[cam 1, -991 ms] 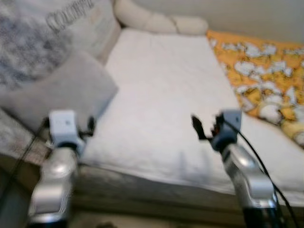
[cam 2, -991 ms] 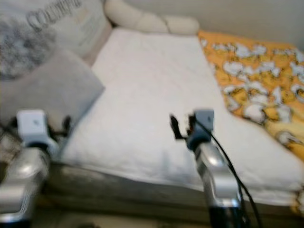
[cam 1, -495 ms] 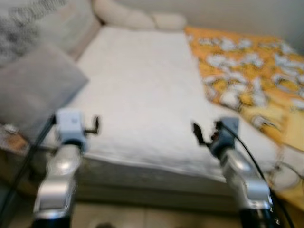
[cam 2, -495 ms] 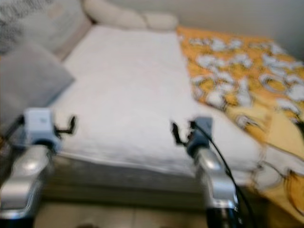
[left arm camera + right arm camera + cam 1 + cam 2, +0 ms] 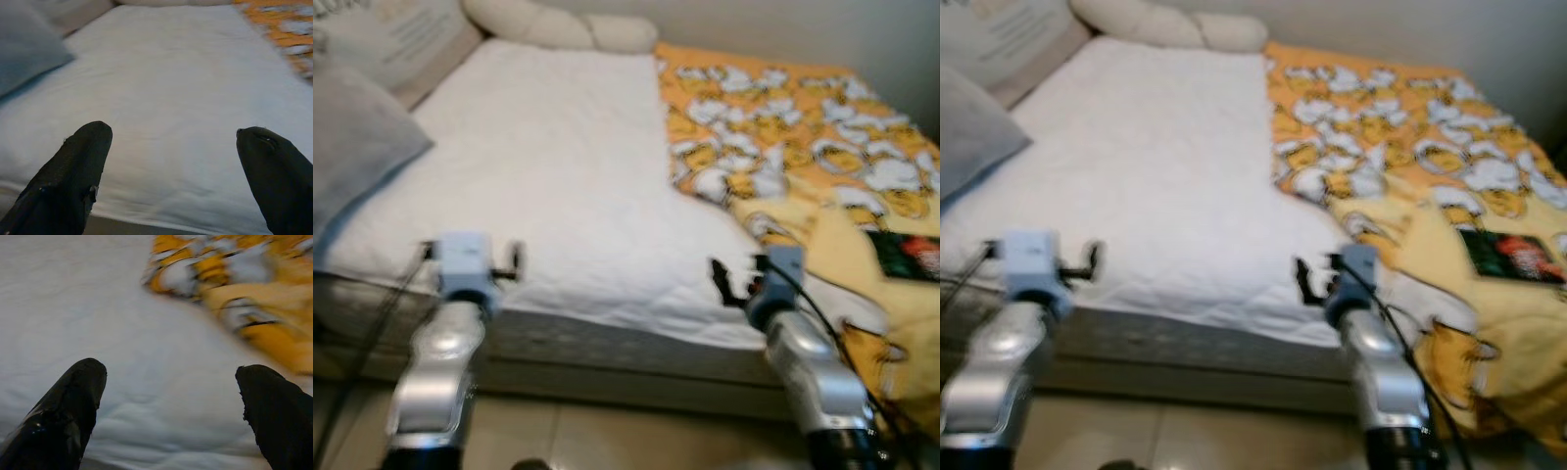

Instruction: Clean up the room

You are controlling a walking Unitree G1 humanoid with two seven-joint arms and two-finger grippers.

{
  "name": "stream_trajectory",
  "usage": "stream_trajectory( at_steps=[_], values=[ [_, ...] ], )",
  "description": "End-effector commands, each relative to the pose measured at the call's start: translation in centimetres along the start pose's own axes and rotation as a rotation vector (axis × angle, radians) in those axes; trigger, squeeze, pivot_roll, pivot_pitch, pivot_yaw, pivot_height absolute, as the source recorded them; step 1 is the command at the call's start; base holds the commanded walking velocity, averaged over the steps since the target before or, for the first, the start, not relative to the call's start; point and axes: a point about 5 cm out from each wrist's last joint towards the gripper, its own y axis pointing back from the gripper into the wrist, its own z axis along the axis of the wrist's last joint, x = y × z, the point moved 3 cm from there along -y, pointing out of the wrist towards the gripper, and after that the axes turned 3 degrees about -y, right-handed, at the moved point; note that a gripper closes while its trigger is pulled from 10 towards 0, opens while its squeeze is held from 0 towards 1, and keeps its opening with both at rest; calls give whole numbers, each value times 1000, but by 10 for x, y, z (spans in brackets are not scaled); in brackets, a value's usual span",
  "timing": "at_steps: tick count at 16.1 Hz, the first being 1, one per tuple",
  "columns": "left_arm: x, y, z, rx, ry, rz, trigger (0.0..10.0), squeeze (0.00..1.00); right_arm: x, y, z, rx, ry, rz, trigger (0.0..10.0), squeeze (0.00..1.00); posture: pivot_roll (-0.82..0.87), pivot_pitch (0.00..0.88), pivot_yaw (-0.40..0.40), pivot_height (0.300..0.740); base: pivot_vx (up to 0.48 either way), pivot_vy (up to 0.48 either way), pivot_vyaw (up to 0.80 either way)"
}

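Across the right half of the frame, the camera's rightward swing now exposes the yellow blanket [image 5: 822, 166] and a dark item [image 5: 909, 257], likely targets; left gripper [image 5: 171, 161] and right gripper [image 5: 171, 396] both spread, empty.

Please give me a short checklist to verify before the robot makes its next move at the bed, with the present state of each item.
1. Left gripper open and holding nothing: ok.
2. Right gripper open and holding nothing: ok.
3. Both grippers raised at the near edge of the white mattress: ok.
4. Orange cartoon blanket tidy: not ok, it lies rumpled and hangs over the corner.
5. Dark booklet resting on the blanket: not ok, not yet put away.
6. Grey pillow properly placed: cannot tell.
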Motion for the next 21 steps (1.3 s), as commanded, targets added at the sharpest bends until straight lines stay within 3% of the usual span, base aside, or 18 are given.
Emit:
stream_trajectory(
  at_steps=[1, 4, 8, 21],
  values=[
    [6, -1, 3, -8, -11, 18, 10000, 890, 6, -2, 10, -38, 30, 23, 10000, 0, 53, 0, -67, 740, 0, -480, 0],
    [4, -3, 5, -14, -10, 15, 10000, 890, 4, -3, 11, -41, 40, 16, 10000, 0, 55, 0, -69, 740, 0, -480, 0],
    [1, -4, 6, -18, -11, 9, 10000, 886, 0, -4, 10, -41, 35, -8, 10000, 0, 52, 0, -67, 740, 0, -480, 775],
    [0, -4, 4, -12, -16, 7, 10000, 886, -2, -4, 7, -31, 70, -8, 10000, 0, 53, 0, -65, 740, 0, -480, 40]
  ],
)
